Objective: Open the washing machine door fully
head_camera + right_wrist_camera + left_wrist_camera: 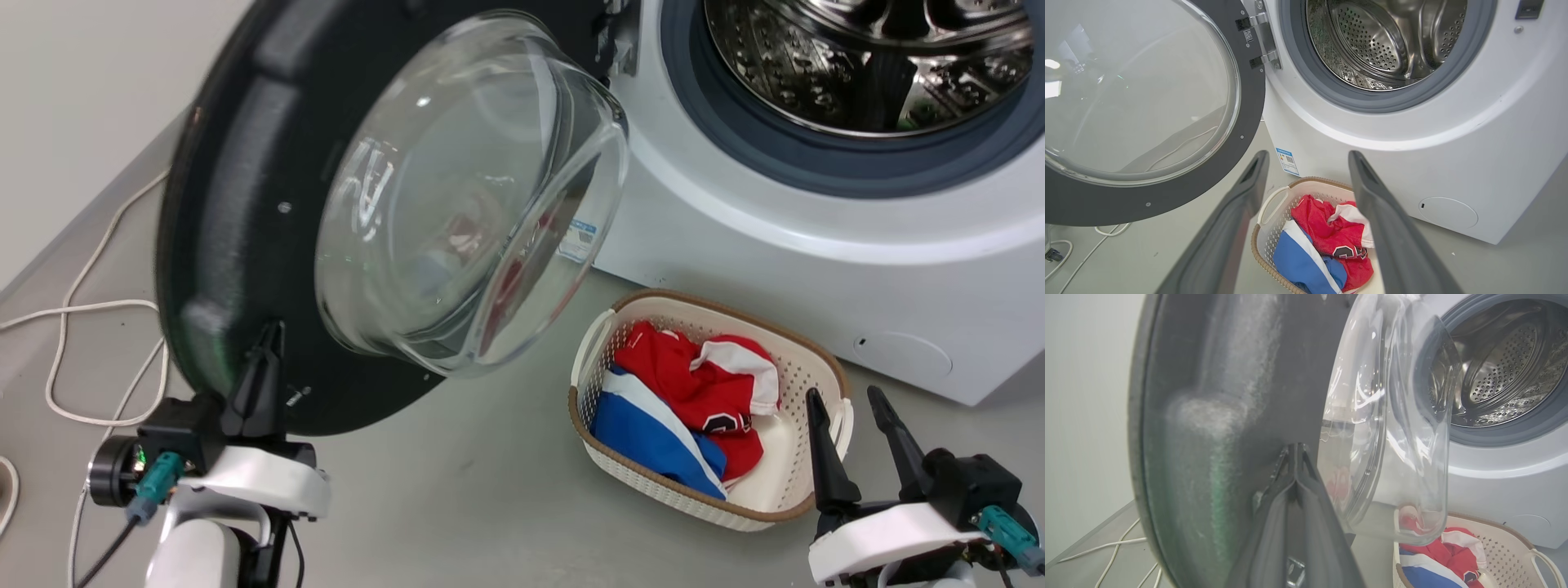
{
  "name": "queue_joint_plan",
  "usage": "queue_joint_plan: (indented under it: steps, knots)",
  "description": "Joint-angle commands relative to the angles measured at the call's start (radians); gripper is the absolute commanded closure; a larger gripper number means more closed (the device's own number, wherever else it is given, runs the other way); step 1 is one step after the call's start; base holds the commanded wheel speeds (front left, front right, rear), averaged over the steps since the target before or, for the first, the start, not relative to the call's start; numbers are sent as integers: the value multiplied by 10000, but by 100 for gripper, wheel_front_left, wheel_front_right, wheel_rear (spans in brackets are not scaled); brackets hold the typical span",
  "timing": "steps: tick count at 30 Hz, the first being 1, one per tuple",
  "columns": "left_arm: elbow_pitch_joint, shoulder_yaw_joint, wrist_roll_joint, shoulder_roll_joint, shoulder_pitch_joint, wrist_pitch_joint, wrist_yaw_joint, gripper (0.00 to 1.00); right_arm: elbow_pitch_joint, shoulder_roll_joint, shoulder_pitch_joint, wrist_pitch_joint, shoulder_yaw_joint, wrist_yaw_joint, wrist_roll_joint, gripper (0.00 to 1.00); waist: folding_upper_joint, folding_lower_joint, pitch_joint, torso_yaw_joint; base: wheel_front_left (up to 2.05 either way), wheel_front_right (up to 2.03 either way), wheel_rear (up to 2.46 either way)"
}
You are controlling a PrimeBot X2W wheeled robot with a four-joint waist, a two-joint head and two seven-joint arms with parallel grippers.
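Shut on nothing, the left gripper (265, 355) is set tips-first against the inner face of the door (237, 204), low at the frame's left. That door is hinged at top centre to the machine (735, 245). Further swing is judged leftward, toward the wall (82, 82), over floor crossed by cables (61, 351). The right gripper (842, 396) is held spread beside the basket (678, 490).

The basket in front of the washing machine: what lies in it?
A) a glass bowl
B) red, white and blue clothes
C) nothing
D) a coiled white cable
B: the basket holds a red and white garment and a blue and white garment.
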Motion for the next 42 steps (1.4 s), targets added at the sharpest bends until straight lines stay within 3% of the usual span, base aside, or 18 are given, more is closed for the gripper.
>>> queue_joint_plan:
  steps: [1, 18, 33, 42]
  knots:
    - [194, 157, 47, 136, -264, -22, -6, 100, -5, 14, -192, -22, -34, -7, -72, 0, 0, -1, 200, -110, 0, 0, 0]
    - [2026, 1430, -280, 1257, -1607, -23, -111, 100, 16, -134, -520, -22, -105, -7, -312, 0, 0, -1, 911, -460, 0, 0, 0]
    - [1032, 963, 106, 591, -910, -23, -202, 100, 174, -38, -400, -22, -182, -7, 33, 0, 0, -1, 177, -638, 0, 0, 0]
    - [1, 456, 314, 165, 71, -23, -215, 100, 27, 12, -168, -22, -296, -7, 153, 0, 0, -1, -645, -1097, 0, 0, 0]
